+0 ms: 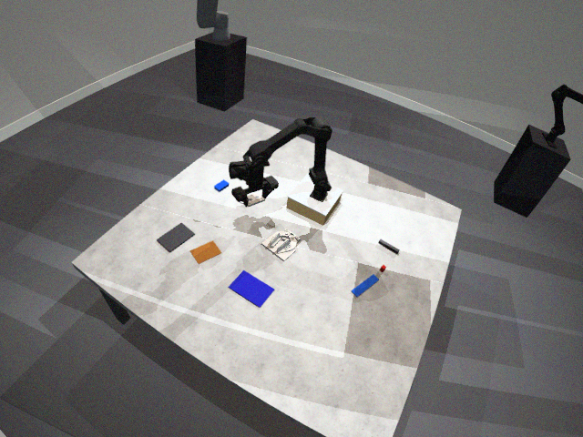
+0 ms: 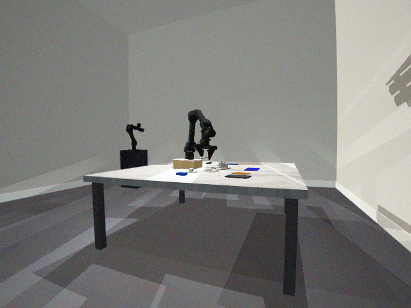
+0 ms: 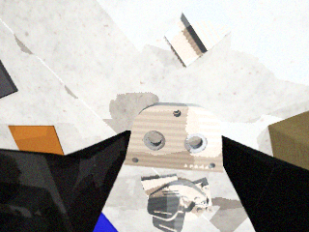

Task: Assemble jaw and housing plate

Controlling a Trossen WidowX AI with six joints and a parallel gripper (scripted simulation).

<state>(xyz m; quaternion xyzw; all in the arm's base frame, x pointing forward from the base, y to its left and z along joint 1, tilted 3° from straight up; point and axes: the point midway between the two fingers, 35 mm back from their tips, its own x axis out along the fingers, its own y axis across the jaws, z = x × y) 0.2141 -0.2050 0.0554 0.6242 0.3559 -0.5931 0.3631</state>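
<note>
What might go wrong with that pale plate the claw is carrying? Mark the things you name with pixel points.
The claw (image 1: 254, 191) (image 2: 206, 157) (image 3: 172, 136) grips the plate (image 1: 255, 199) (image 3: 176, 137) only by its two sides, so it might tilt or slip if bumped. Its two large holes probably have to line up with stubs on the assembly (image 1: 283, 242) (image 3: 179, 198); coming down off-centre, it could jam or knock the loose-looking parts there.
</note>
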